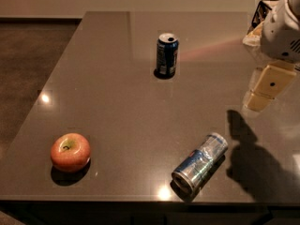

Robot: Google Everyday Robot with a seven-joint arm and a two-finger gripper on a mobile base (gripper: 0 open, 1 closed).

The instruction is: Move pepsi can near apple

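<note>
Watching the pepsi can (pixel 167 55) first: it stands upright at 12 o'clock on the table (pixel 117 102), far centre, with nothing touching it. The apple (pixel 70 152) sits well apart from it, down at 7 o'clock near the front-left edge. A second, lighter can (pixel 200 163) lies on its side at 5 o'clock, its base towards me. My gripper (pixel 265 86) hangs at 3 o'clock above the right side of the table, well clear of the pepsi can and carrying nothing. Whether it is spread or pressed together, I cannot tell. I judge this to be the approach step, with the grasp not yet made. Next I need to swing towards 11 o'clock, come down around the can's body and keep it upright, steering clear of the toppled can.
</note>
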